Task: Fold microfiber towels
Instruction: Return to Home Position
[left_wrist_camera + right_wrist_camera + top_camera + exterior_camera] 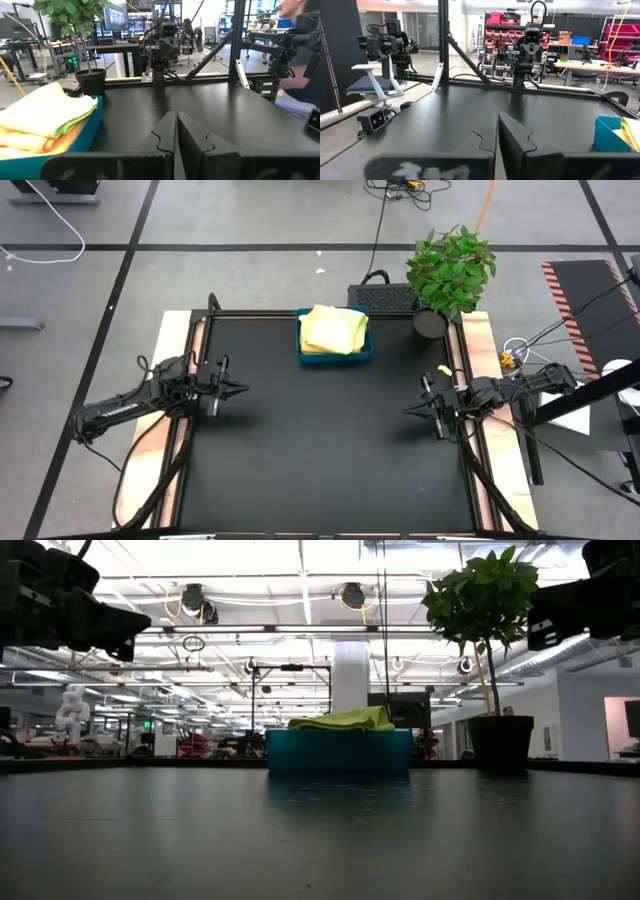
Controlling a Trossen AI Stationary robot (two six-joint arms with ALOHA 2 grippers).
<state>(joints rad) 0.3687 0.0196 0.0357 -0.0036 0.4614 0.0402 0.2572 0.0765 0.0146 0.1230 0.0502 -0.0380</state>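
A stack of folded microfiber towels (pixel 333 329), pale yellow and lime green on top with orange-yellow beneath (pixel 45 115), lies in the blue tray (pixel 362 354) at the table's far edge, middle. In the low view the lime towel (pixel 340 721) shows above the tray's wall (pixel 338 751). My left gripper (pixel 243 390) hovers shut over the table's left side, pointing level toward the right. My right gripper (pixel 408 411) hovers shut over the right side, pointing level toward the left. Both are empty and well clear of the tray.
A potted plant (pixel 450 272) stands at the far right corner, beside the tray. The black tabletop (pixel 320 450) stretches bare between the two grippers and toward the near edge. A person's sleeve (pixel 305 60) shows beyond the table's near edge.
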